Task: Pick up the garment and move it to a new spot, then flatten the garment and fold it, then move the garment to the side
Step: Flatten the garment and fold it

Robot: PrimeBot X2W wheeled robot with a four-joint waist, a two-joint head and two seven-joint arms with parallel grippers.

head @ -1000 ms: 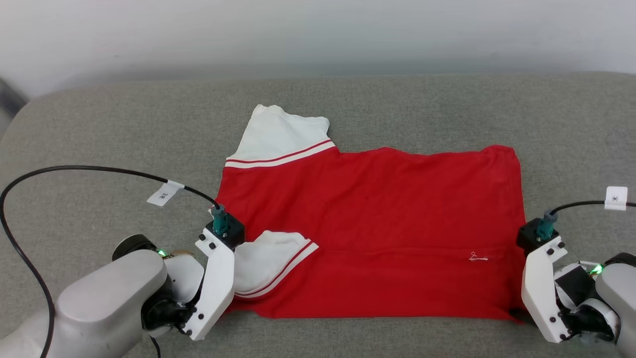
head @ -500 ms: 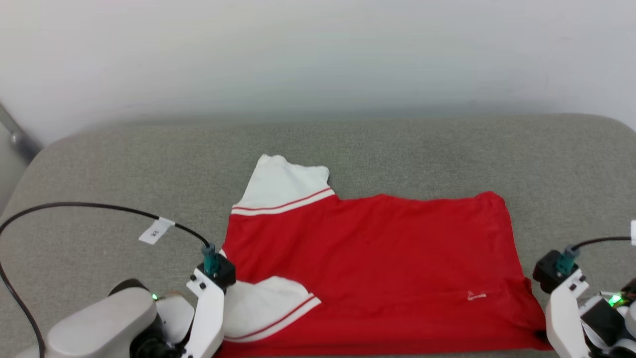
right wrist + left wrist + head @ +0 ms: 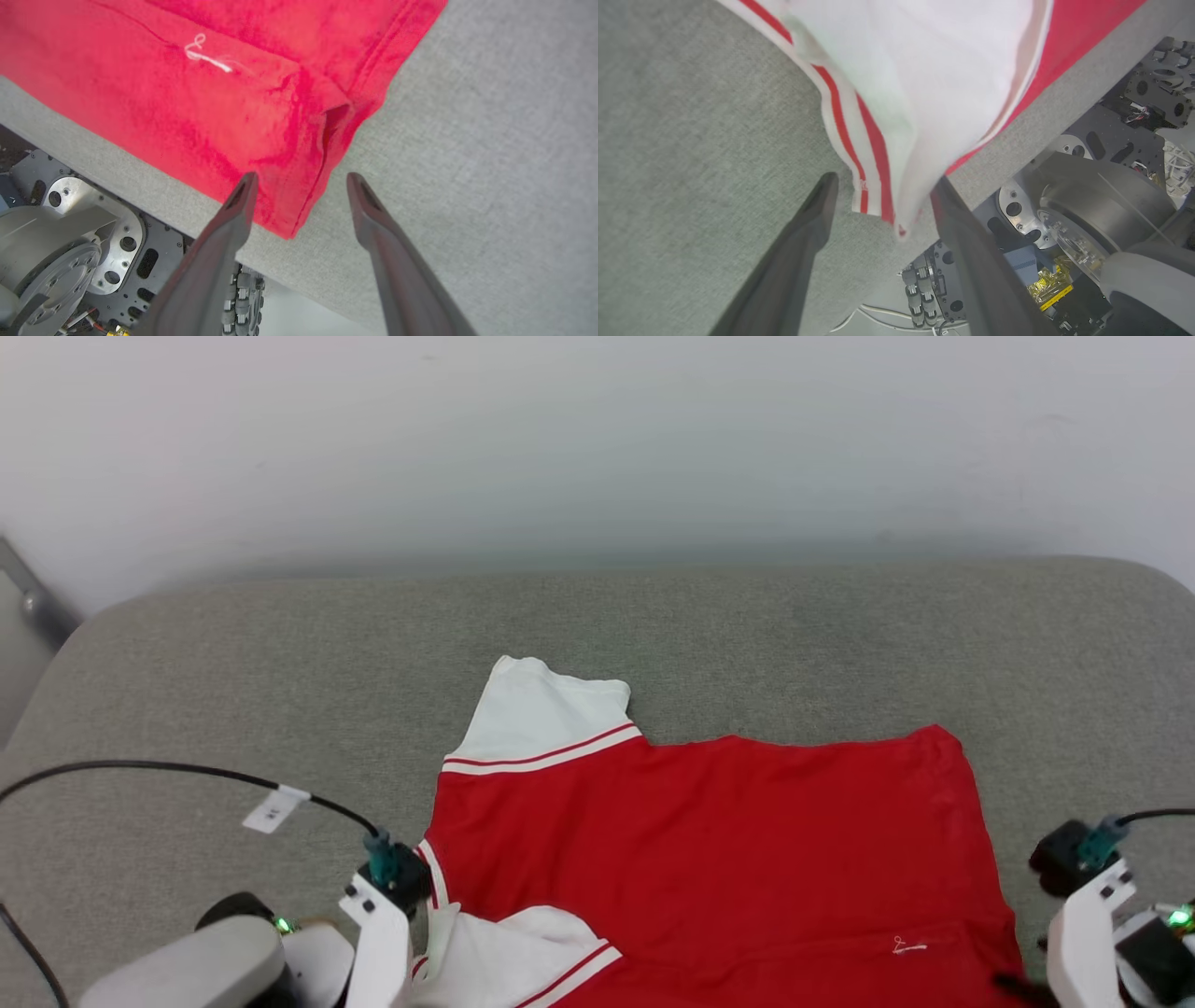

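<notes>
With the left gripper (image 3: 885, 183) and the right gripper (image 3: 302, 178) both wide open and empty (one at each near corner), the red jersey (image 3: 709, 859), lying wholly on the grey padded surface (image 3: 280, 663), could not, I think, slide off by its own weight.

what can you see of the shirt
The shirt is red, soft-looking cloth, with white short sleeves trimmed in red-white stripes. It lies flat on the grey cushion, hem to the right, near edge along the cushion's front. The far sleeve lies spread; the near sleeve is folded onto the body. A white mark sits near the hem. The left gripper and right gripper, both open, straddle its near corners.
</notes>
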